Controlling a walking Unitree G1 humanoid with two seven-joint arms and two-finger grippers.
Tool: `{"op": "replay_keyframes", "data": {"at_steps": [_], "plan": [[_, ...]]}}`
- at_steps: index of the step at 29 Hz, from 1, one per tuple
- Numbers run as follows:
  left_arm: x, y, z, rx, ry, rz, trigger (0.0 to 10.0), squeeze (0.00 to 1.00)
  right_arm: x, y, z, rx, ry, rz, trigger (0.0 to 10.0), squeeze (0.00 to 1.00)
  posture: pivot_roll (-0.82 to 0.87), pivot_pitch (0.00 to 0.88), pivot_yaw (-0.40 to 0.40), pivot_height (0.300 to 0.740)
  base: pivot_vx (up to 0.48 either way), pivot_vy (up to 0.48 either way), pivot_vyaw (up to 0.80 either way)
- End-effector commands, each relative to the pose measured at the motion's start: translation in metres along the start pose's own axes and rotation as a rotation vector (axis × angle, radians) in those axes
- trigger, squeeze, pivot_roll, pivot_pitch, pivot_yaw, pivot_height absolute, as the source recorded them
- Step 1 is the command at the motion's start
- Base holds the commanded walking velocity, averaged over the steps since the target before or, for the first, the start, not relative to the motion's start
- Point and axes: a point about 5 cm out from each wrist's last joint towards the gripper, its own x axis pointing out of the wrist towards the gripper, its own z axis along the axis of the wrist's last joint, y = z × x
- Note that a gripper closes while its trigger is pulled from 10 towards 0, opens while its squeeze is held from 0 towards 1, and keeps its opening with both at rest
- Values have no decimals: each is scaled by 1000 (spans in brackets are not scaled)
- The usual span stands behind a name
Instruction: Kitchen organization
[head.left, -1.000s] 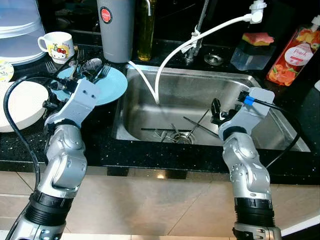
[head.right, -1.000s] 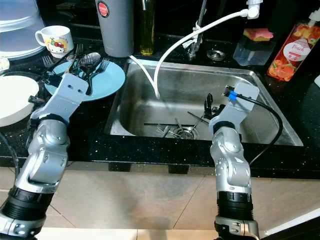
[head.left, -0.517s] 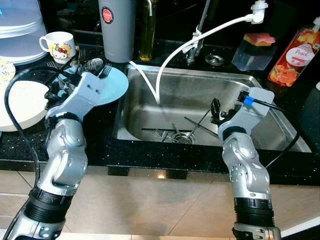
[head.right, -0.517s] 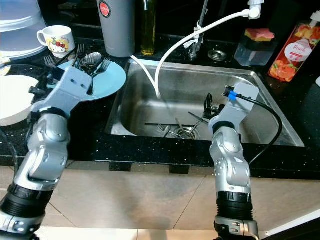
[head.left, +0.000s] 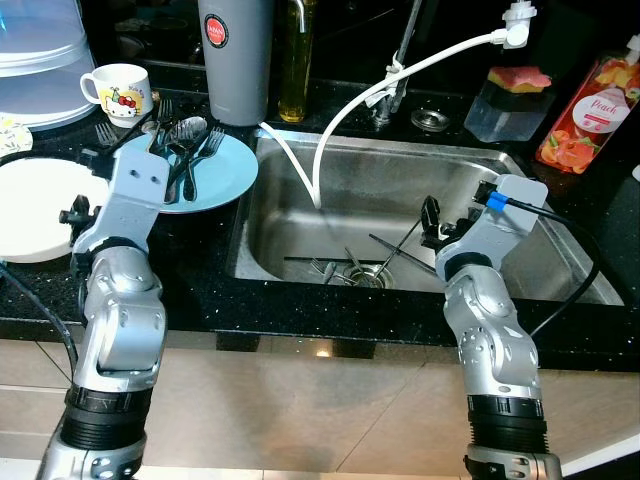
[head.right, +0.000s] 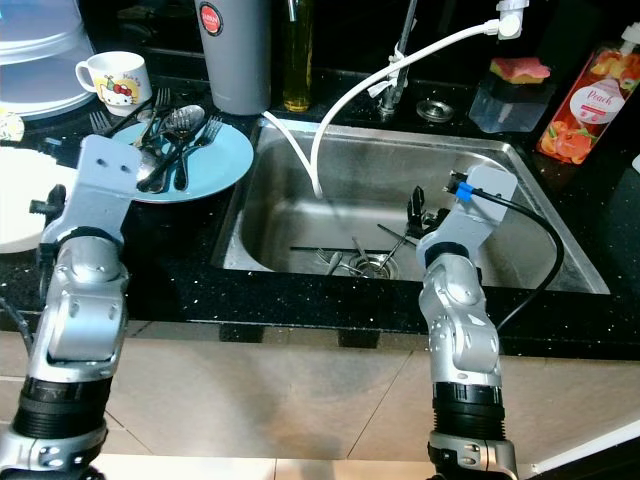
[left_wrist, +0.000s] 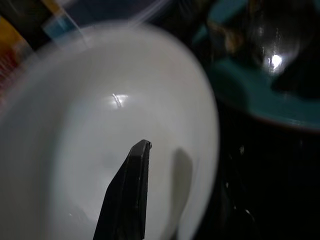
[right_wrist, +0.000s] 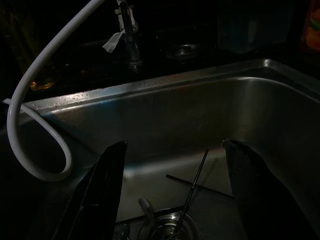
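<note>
On the black counter at the far left, the left gripper (left_wrist: 125, 200) is held over a white bowl (head.left: 35, 210), only one black finger being seen, so its spread cannot be told. Beside the bowl, forks and spoons (head.left: 185, 150) are piled on a blue plate (head.left: 222, 172). Over the steel sink (head.left: 560, 262), the right gripper (right_wrist: 172, 192) is held with fingers spread wide above loose cutlery (head.left: 385, 255) by the drain.
</note>
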Motion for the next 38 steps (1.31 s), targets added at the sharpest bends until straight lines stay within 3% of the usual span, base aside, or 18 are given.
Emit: {"op": "replay_keyframes", "data": {"at_steps": [1,3,4,5,6,7,12,16,20,22,23,24,26,28,31,36,37,38], "plan": [[0,-5,-2,-68,67,-38,10000,0,2,-2,1,4,-6,-10,10000,0,244,45,-58,740,0,0,0],[0,-5,-2,-68,67,-38,10000,0,2,-2,1,4,-6,-10,10000,0,244,45,-58,740,0,0,0],[0,-5,-3,-78,76,-40,9176,0,2,-2,1,4,-6,-10,10000,0,244,45,-58,740,0,0,0],[0,-5,-3,-87,82,-42,2157,0,2,-1,0,3,-4,-8,10000,0,244,45,-58,740,0,0,0],[0,-5,-3,-95,88,-40,2157,0,2,-1,0,3,-4,-7,10000,0,241,45,-57,740,0,0,0],[0,-5,-2,-104,85,-40,0,0,2,-1,0,3,-4,-7,10000,0,240,46,-57,740,0,0,0],[0,-6,5,-98,33,-44,0,0,3,-1,1,4,-6,-9,10000,0,240,49,-58,740,0,0,0],[-3,-8,22,-54,-117,-36,0,0,3,-1,1,4,-4,-9,10000,0,237,52,-62,740,0,0,0],[-4,-8,25,-48,-137,-35,0,0,3,-1,1,4,-3,-9,10000,0,237,53,-62,740,0,0,0],[-9,-17,39,-15,-264,-96,0,0,3,-1,1,4,-4,-9,10000,0,239,54,-64,740,0,0,0],[-13,-21,47,9,-335,-120,10000,0,4,-1,1,4,-5,-9,10000,0,239,54,-64,740,0,0,0],[-13,-21,47,9,-335,-120,10000,0,4,-1,1,4,-5,-9,10000,0,239,54,-64,740,0,0,0],[-21,-27,59,41,-435,-149,10000,0,4,-1,2,5,-7,-10,10000,0,236,51,-63,740,0,0,0],[-32,-39,71,74,-567,-241,10000,0,4,-1,2,7,-9,-12,10000,0,236,53,-67,740,0,0,0],[-41,-49,80,88,-659,-343,10000,0,4,-1,3,8,-10,-11,10000,0,236,54,-69,740,0,0,0],[-43,-65,94,18,-686,-523,10000,0,6,0,5,7,-15,-9,10000,0,230,51,-72,740,0,0,0],[-43,-79,102,-60,-656,-686,10000,0,7,0,8,10,-27,-11,10000,0,221,51,-75,740,0,0,0],[-43,-79,102,-60,-656,-686,10000,0,7,0,8,10,-27,-11,10000,0,221,51,-75,740,0,0,0]]}}
